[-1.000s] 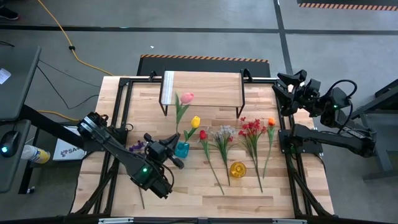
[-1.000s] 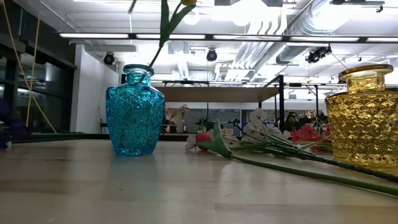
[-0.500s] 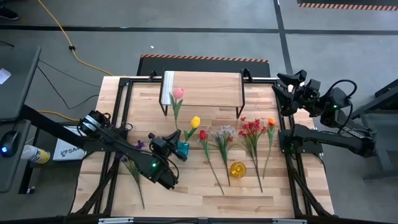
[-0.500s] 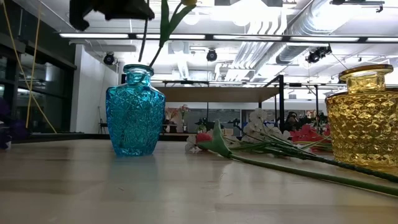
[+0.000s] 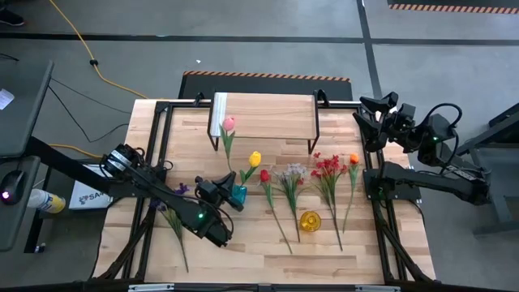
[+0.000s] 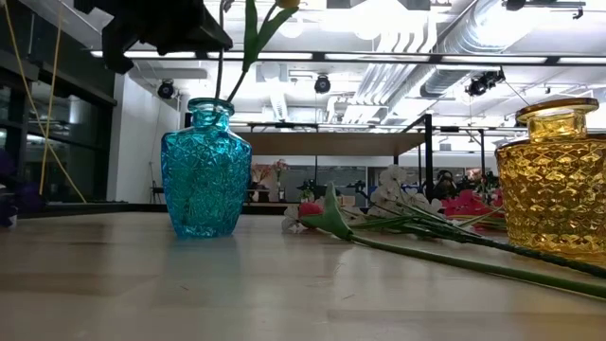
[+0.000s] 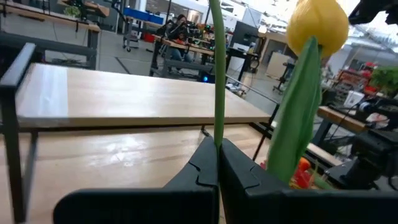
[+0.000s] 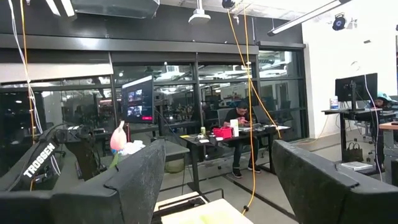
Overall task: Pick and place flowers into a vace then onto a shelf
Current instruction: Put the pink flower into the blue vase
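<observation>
Nearest us in the low view stand a faceted blue glass vase [image 6: 205,169] and a diamond-cut amber glass vase [image 6: 554,180] on the pale plank tabletop [image 5: 243,251], with loose green-stemmed artificial flowers [image 6: 398,223] lying between them. From above, we see the left gripper [image 5: 229,195] just beside the blue vase's mouth, its fingers pressed together on the thin green stem of a pink tulip [image 5: 229,123], whose bloom reaches over the front edge of the shelf. A yellow tulip [image 7: 316,25] with a broad leaf already stands in that vase. A purple flower [image 5: 178,190] lies on the boards beside the left arm. Beyond the vases, the red, white and orange stems fan out with bare wood around them. The low light-wood shelf on thin black metal legs [image 5: 268,116] stands farther back, its top bare. The right gripper [image 5: 366,113] waits off the table's far right corner, fingers spread wide, holding nothing
</observation>
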Robot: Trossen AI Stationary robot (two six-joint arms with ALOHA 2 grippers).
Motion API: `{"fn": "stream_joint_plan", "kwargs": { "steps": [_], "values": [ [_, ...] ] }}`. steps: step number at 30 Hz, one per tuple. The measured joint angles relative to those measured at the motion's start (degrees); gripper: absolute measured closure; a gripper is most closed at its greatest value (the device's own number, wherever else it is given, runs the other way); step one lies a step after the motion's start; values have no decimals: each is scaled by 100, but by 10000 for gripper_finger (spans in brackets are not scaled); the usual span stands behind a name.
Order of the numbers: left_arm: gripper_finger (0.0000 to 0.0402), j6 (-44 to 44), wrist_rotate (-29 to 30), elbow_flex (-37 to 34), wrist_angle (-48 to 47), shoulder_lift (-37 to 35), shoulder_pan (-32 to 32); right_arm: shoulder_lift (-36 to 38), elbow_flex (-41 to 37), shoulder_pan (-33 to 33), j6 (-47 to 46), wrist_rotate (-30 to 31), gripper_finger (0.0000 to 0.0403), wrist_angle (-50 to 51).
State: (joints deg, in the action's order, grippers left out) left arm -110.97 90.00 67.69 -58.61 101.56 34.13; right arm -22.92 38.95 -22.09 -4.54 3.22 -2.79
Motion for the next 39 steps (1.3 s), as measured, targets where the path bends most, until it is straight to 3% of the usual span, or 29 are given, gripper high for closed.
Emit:
{"fn": "stream_joint_plan", "kwargs": {
  "steps": [16, 26, 39],
  "values": [
    [370, 667, -343, -333, 1260, 0, 2, 0, 0, 0, -13, 2, 116, -2],
    [285, 727, -868, -333, 1456, 0, 13, 0, 1, 0, -13, 47, 116, -2],
    [273, 722, -932, -331, 1515, 0, 311, -2, 1, 0, -2, 48, 116, 0]
  ]
}}
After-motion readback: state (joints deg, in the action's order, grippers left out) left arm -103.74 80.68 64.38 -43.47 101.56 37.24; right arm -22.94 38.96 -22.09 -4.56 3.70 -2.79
